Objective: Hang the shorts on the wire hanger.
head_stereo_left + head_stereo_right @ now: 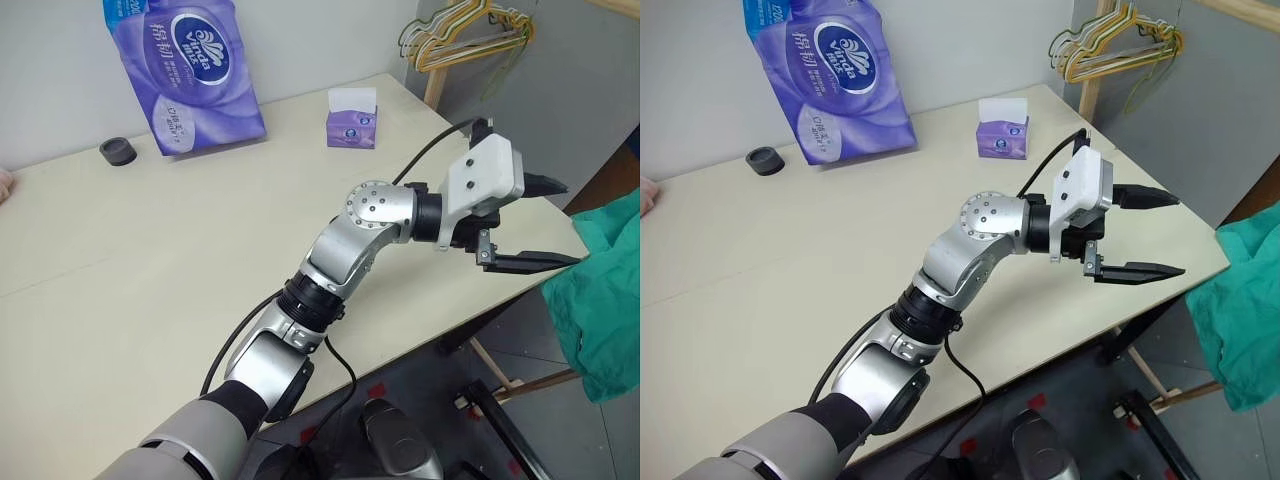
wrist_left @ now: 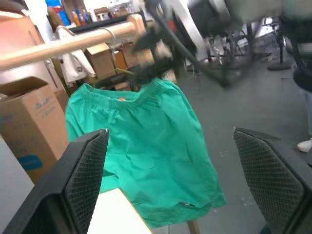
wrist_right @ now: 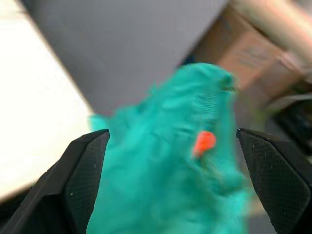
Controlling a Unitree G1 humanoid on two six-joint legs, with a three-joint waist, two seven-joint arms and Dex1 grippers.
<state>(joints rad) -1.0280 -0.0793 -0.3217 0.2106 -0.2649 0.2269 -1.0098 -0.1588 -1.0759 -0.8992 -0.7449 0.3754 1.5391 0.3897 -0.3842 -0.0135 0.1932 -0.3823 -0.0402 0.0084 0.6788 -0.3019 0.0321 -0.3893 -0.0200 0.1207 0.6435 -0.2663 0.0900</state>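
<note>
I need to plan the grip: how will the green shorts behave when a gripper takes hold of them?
The shorts hang in soft folds, so they are probably floppy and will sag around any pinch. Thin fabric suggests they are light. The gathered waistband looks the firmest place to grip.

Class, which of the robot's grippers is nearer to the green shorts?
Right, most likely. The right gripper faces the shorts close up, cloth spanning its open fingers. The left gripper, also open, points at them from over the table corner, a gap away.

Matt cloth shorts [image 2: 146, 151]; glossy plastic pack [image 1: 185, 70]
</note>
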